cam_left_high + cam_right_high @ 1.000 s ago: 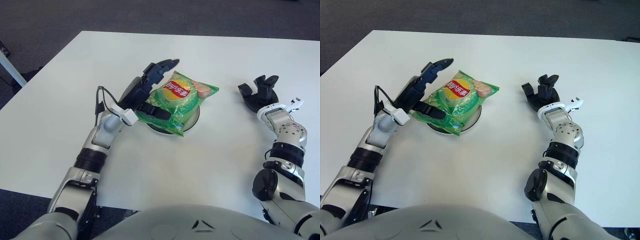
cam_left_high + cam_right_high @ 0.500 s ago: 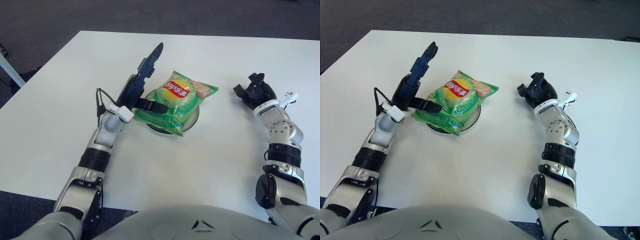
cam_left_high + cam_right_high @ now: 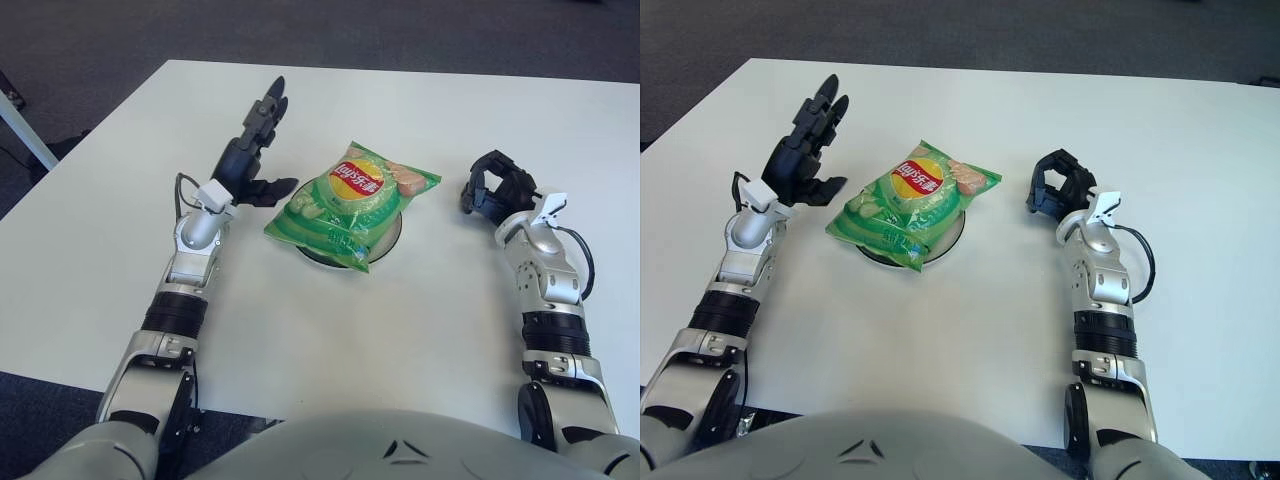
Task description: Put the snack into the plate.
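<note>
Snack (image 3: 350, 203) lying across plate (image 3: 385, 240) mid-tabletop, left hand (image 3: 252, 160) spread empty beside, right hand (image 3: 495, 190) curled empty; next, only retreat.

Green snack bag (image 3: 912, 204) lies flat across the plate (image 3: 940, 243), covering most of it; only the plate's near and right rim shows from under the bag. My left hand (image 3: 805, 150) is raised to the left of the bag, fingers spread, thumb pointing toward it, holding nothing and clear of it. My right hand (image 3: 1060, 185) sits right of the plate, fingers curled in, empty. White table (image 3: 970, 330) beneath.
</note>
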### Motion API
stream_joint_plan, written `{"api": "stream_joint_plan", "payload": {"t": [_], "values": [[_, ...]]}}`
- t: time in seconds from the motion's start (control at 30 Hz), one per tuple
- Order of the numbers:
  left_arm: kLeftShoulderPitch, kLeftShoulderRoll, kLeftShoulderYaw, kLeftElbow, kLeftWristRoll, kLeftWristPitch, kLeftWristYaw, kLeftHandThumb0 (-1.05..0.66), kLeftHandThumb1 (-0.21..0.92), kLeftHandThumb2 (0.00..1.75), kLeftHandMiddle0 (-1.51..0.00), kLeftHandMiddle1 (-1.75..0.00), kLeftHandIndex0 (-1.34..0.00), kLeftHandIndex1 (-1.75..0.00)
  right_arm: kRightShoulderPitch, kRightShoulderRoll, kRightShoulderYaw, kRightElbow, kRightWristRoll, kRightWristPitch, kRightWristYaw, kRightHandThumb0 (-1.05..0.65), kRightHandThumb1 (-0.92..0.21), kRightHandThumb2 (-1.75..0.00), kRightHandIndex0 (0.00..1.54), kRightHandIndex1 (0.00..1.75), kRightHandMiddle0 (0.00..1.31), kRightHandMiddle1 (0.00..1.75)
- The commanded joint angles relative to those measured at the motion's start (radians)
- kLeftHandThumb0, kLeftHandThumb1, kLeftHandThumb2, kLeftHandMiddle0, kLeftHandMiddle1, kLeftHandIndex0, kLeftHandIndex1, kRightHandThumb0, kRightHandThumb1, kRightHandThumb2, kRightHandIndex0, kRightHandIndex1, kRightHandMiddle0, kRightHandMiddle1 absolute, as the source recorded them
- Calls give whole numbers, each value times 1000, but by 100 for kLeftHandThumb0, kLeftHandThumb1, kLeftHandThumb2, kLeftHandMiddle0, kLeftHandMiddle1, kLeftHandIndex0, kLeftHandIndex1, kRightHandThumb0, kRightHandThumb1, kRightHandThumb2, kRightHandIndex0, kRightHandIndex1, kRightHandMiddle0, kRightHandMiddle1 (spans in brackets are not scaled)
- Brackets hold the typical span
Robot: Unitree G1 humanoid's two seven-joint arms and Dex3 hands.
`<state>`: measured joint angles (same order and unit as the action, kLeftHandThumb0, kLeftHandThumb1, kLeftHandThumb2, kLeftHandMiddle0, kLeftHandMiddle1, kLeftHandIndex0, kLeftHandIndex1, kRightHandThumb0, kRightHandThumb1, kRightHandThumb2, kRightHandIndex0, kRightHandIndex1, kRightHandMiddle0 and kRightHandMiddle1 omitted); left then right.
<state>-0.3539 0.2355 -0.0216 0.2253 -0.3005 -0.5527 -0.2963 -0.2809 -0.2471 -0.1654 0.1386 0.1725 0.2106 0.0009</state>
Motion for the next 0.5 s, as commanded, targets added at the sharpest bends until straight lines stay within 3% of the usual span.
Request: {"api": "stream_joint_plan", "payload": {"t": [0.0,0.23,0.3,0.37,0.47], "values": [[-5,-43,41,-43,-107,83,-16,-95,92,62,-17,-10,0,-44,40,-4,34,14,-68,7,-17,-47,-36,-127,124,175,58,175],[-6,-37,147,-71,-199,181,-20,-92,92,71,-28,-26,0,-80,38,-8,62,30,-142,1,-35,-47,-37,-125,121,175,57,175],[13,-34,186,-60,-188,172,-2,-90,92,71,-29,-40,0,-90,36,-10,74,35,-166,3,-40,-46,-38,-124,121,175,56,175],[41,-47,214,-57,-145,152,44,-87,92,72,-32,-69,0,-114,35,-11,84,40,-186,7,-44,-46,-38,-124,121,175,57,175],[58,-72,240,-56,-66,137,126,-82,92,70,-34,-99,-7,-136,31,-11,93,44,-209,13,-47,-46,-38,-124,122,175,57,175]]}}
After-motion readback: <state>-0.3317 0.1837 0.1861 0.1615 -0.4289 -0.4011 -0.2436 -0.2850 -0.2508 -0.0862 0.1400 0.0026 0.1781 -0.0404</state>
